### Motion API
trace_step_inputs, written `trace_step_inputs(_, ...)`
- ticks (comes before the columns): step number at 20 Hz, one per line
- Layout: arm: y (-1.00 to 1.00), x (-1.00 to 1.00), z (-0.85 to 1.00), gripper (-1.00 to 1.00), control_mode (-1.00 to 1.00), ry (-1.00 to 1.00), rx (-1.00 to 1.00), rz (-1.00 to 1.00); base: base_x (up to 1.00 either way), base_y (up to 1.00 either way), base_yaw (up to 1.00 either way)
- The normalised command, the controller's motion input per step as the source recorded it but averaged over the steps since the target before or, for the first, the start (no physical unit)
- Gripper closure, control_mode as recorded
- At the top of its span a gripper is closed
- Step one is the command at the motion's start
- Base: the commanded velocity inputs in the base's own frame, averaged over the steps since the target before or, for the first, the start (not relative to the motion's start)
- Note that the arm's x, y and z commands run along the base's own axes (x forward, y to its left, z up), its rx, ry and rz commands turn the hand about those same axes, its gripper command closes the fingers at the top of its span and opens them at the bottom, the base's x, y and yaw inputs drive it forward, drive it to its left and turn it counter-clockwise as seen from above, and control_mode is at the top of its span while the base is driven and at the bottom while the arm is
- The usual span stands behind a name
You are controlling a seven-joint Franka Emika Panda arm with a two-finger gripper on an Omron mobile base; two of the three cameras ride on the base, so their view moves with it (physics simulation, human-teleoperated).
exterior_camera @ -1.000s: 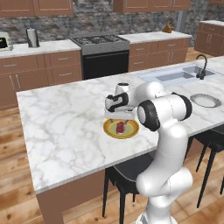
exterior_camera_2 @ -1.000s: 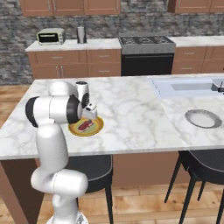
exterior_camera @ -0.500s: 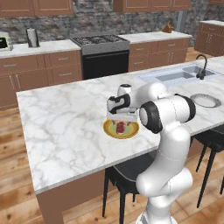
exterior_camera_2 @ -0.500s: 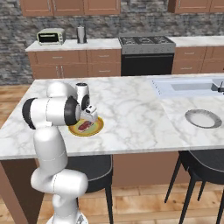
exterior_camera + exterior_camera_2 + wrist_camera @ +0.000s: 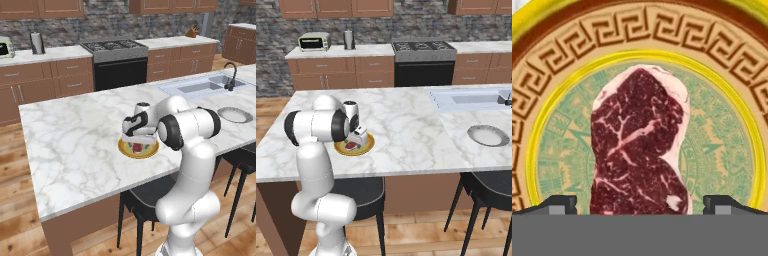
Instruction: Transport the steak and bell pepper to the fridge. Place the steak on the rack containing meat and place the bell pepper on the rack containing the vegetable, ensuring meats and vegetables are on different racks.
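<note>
The steak (image 5: 639, 150), a red-pink marbled slab with a pale edge, lies flat on a patterned yellow-rimmed plate (image 5: 727, 65). The plate (image 5: 150, 151) rests on the marble island near its front edge, and the steak (image 5: 350, 146) lies on the plate (image 5: 367, 146). My gripper (image 5: 640, 205) hangs open just above the steak, one fingertip (image 5: 562, 204) on each side of its near end, touching nothing. From the base cameras the hand (image 5: 136, 131) (image 5: 357, 137) points down over the plate. The bell pepper and the fridge with its racks are out of view.
A round grey dish (image 5: 235, 115) (image 5: 487, 135) lies on the island to the right, beside the sink (image 5: 200, 87). Black stools (image 5: 358, 192) stand under the island's front edge. The stove (image 5: 117, 50) and back counters lie beyond.
The hand has come down a little closer to the plate and steak. Its fingers have stayed wide open.
</note>
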Motion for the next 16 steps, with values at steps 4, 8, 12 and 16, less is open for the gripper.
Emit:
trace_step_inputs(4,0.0,0.0,-0.27,-1.0,-1.0,0.0,0.0,-0.04,0.0,0.0,0.0)
trace_step_inputs(8,0.07,0.02,-0.34,-1.0,-1.0,0.0,0.0,-0.05,0.0,0.0,0.0)
trace_step_inputs(12,0.29,0.06,-0.39,-1.0,-1.0,-0.01,0.0,-0.06,0.0,0.0,0.0)
trace_step_inputs(16,0.71,0.22,-0.62,-1.0,-1.0,-0.01,0.0,-0.09,0.0,0.0,0.0)
